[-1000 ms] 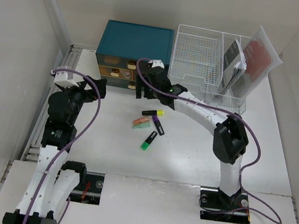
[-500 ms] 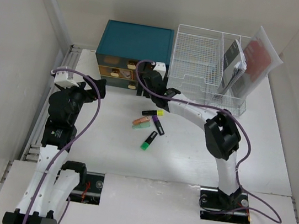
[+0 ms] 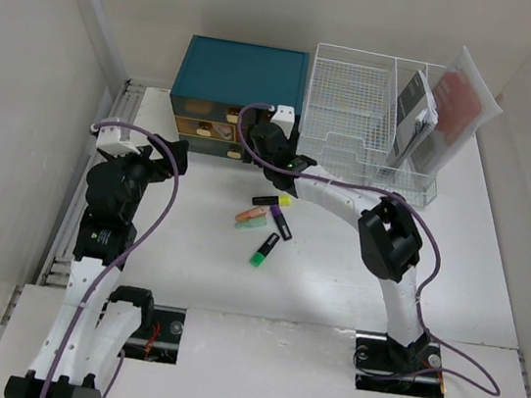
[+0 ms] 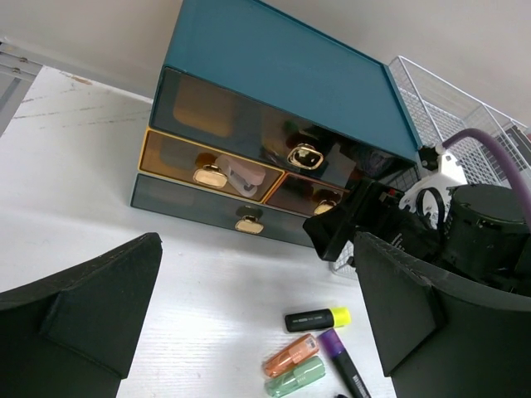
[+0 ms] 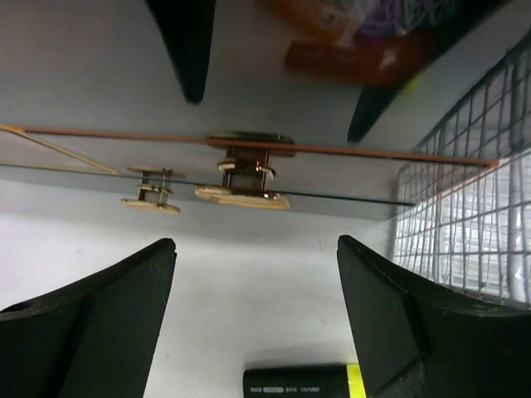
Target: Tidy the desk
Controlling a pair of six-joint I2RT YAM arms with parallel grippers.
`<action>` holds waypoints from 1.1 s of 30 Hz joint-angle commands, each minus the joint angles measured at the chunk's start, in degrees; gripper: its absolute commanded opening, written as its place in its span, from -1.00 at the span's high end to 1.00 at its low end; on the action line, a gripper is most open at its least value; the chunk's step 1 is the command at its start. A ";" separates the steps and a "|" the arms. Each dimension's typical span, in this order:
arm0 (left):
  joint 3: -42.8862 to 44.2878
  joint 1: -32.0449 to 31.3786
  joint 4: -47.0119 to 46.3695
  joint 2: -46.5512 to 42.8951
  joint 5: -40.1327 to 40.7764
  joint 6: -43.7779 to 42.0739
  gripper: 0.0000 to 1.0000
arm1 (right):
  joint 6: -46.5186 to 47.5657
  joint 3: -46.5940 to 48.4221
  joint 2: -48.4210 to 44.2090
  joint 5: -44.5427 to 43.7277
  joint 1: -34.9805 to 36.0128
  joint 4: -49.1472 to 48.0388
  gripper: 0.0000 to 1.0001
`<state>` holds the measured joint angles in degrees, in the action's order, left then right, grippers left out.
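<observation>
Currently the white table [image 3: 335, 268] spans the whole work area beneath both arms. At its far edge a teal drawer box [image 3: 241, 69] stands just beside a wire rack [image 3: 353, 103]. The left claw [image 4: 257, 307] hangs wide open and empty over the table's left side. The right claw [image 5: 257, 315] is likewise spread wide and empty, close to the drawer fronts. Five markers [image 3: 271, 200] lie loose near the table's middle. A gold drawer handle [image 5: 242, 178] sits directly ahead of the right claw.
</observation>
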<state>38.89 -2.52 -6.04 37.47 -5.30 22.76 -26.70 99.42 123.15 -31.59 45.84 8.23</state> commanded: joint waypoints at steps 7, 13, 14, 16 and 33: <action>0.57 -0.20 -1.25 0.58 0.38 -0.79 -1.00 | 2.44 2.45 -1.07 -3.39 -0.05 -5.33 -0.65; 0.57 -0.20 -1.25 1.11 0.38 -1.32 -1.00 | 3.06 3.50 -0.55 -4.00 -0.05 -6.47 -0.58; 0.57 -0.20 -1.25 1.11 0.38 -1.32 -1.00 | 3.58 3.50 -0.02 -4.00 -0.05 -6.47 -0.58; 0.57 -0.20 -1.25 1.11 0.38 -1.32 -1.00 | 4.11 4.03 -0.02 -4.00 -0.05 -6.47 -0.58; 0.57 -0.20 -0.73 1.64 0.91 -1.32 -1.00 | 4.64 6.75 3.41 -5.58 0.47 -7.09 -0.48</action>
<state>38.89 -2.52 -5.52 39.42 -5.02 22.33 -22.48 102.83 126.10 -35.31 45.84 3.81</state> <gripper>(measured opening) 0.997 0.745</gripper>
